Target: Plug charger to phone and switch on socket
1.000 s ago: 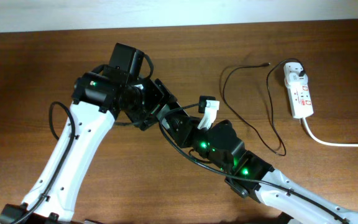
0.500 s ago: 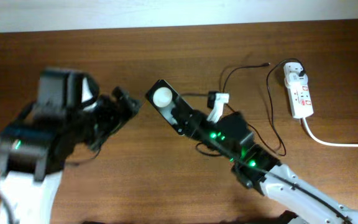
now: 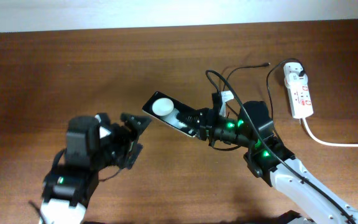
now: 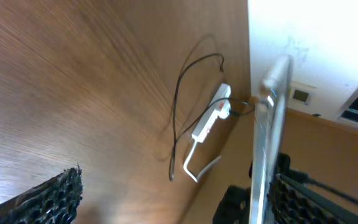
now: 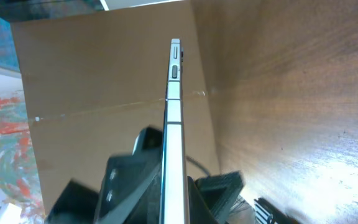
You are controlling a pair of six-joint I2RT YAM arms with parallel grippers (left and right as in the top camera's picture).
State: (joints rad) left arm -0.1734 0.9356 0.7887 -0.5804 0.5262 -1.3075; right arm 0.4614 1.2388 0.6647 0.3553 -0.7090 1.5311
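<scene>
My right gripper (image 3: 196,122) is shut on one end of the black phone (image 3: 165,111) and holds it tilted above the table. A white round spot shows on its face. In the right wrist view the phone (image 5: 174,106) is edge-on between the fingers (image 5: 174,202). My left gripper (image 3: 137,134) is open and empty, left of the phone and apart from it. The left wrist view shows its open fingers (image 4: 179,202) and the phone's edge (image 4: 267,130). The black charger cable (image 3: 271,118) loops on the table, its tip (image 3: 265,63) free. Its white adapter (image 3: 294,70) sits in the socket strip (image 3: 301,96).
The strip's thick white cord (image 3: 337,143) runs off to the right edge. The strip (image 4: 209,119) and cable (image 4: 178,99) also show in the left wrist view. A white wall borders the table's far edge (image 3: 104,28).
My left arm has let go and pulled back to the lower left. My right gripper has kept the phone and carried it a little to the right.
</scene>
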